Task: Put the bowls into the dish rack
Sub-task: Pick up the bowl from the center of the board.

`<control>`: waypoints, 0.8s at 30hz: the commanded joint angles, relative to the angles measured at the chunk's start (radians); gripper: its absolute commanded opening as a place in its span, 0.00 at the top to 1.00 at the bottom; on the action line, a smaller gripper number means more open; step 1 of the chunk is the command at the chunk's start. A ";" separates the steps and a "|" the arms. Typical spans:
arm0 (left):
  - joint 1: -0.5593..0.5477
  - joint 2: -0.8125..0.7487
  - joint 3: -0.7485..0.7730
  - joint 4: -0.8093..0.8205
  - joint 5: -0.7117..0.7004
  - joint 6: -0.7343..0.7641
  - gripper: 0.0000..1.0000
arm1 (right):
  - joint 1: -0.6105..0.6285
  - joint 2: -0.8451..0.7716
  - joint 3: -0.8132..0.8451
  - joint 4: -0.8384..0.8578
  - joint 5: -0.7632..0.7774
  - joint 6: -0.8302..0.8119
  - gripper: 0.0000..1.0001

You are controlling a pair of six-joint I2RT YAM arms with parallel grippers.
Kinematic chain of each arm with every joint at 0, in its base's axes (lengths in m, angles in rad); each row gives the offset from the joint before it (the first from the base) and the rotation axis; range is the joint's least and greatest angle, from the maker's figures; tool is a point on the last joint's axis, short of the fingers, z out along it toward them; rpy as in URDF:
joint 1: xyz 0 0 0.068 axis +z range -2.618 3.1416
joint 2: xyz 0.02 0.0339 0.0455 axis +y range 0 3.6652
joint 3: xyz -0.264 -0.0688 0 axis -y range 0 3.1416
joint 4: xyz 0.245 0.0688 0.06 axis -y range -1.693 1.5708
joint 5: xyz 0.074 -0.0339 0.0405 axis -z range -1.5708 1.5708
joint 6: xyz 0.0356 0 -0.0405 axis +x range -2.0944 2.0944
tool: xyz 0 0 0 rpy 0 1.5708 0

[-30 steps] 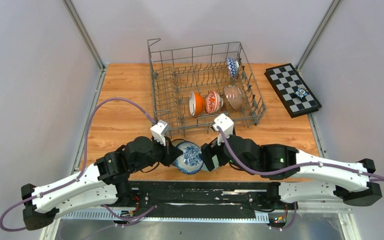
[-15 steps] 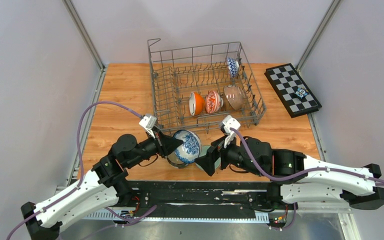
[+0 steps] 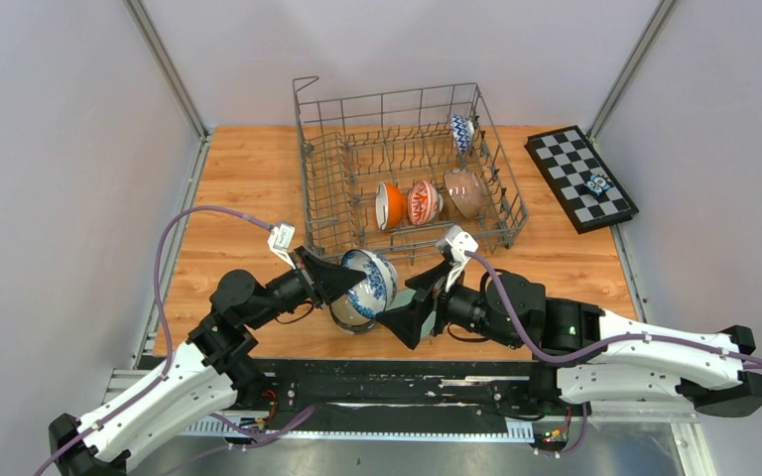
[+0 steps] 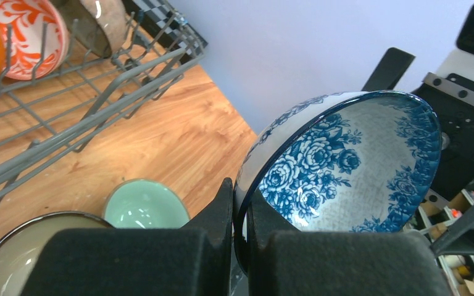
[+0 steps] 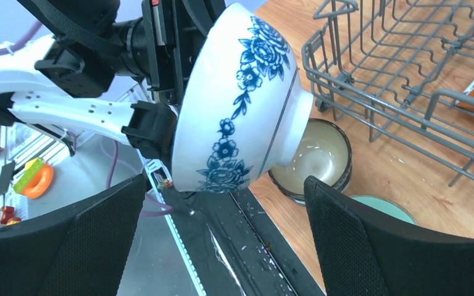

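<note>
My left gripper (image 3: 340,282) is shut on the rim of a blue-white floral bowl (image 3: 370,282) and holds it tilted on edge in the air, just in front of the grey wire dish rack (image 3: 304,169). In the left wrist view the jaws (image 4: 241,200) pinch the bowl's rim (image 4: 345,160). My right gripper (image 3: 405,315) is open and empty, just right of the bowl; its view shows the bowl's outside (image 5: 234,105). The rack holds an orange bowl (image 3: 389,204), a red-white bowl (image 3: 423,201), a beige bowl (image 3: 464,191) and a blue-white bowl (image 3: 461,132).
A dark-rimmed beige bowl (image 5: 318,157) and a pale green bowl (image 4: 145,206) sit upright on the wooden table below the held bowl, near the rack's front wall (image 5: 370,92). A black-and-white chequered board (image 3: 580,178) lies at the far right.
My left gripper has lifted the blue-white bowl up and toward the rack. My right gripper has risen a little beside the bowl, open.
</note>
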 commanded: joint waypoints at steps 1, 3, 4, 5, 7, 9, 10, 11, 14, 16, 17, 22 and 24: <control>0.011 -0.017 0.008 0.147 0.042 -0.052 1.00 | -0.009 -0.012 -0.008 0.078 -0.013 0.002 0.00; 0.011 -0.017 0.006 0.160 0.047 -0.062 1.00 | -0.010 -0.008 -0.004 0.086 -0.014 -0.004 0.00; 0.011 -0.017 0.006 0.161 0.048 -0.066 1.00 | -0.010 -0.006 -0.002 0.089 -0.014 -0.002 0.00; 0.011 -0.017 0.006 0.164 0.050 -0.068 1.00 | -0.011 -0.003 0.000 0.094 -0.018 -0.003 0.00; 0.011 -0.017 0.005 0.169 0.050 -0.073 1.00 | -0.010 0.005 0.005 0.103 -0.024 -0.002 0.00; 0.011 -0.017 0.003 0.172 0.049 -0.074 1.00 | -0.009 0.012 0.011 0.109 -0.034 -0.007 0.02; 0.011 -0.017 0.003 0.174 0.048 -0.075 1.00 | -0.009 0.017 0.012 0.113 -0.038 -0.007 0.02; 0.011 -0.018 0.003 0.174 0.047 -0.075 1.00 | -0.010 0.018 0.011 0.121 -0.041 -0.011 0.03; 0.011 -0.017 0.000 0.179 0.046 -0.079 1.00 | -0.010 0.019 0.005 0.144 -0.049 -0.013 0.04; 0.011 -0.018 -0.001 0.177 0.045 -0.082 1.00 | -0.010 0.015 0.000 0.158 -0.053 -0.014 0.05; 0.011 -0.019 -0.001 0.177 0.044 -0.082 1.00 | -0.009 0.014 -0.003 0.160 -0.054 -0.015 0.06; 0.011 -0.026 -0.007 0.177 0.036 -0.084 1.00 | -0.009 0.007 -0.019 0.203 -0.051 -0.015 0.09; 0.011 -0.027 -0.008 0.180 0.033 -0.087 1.00 | -0.010 0.008 -0.020 0.209 -0.053 -0.014 0.10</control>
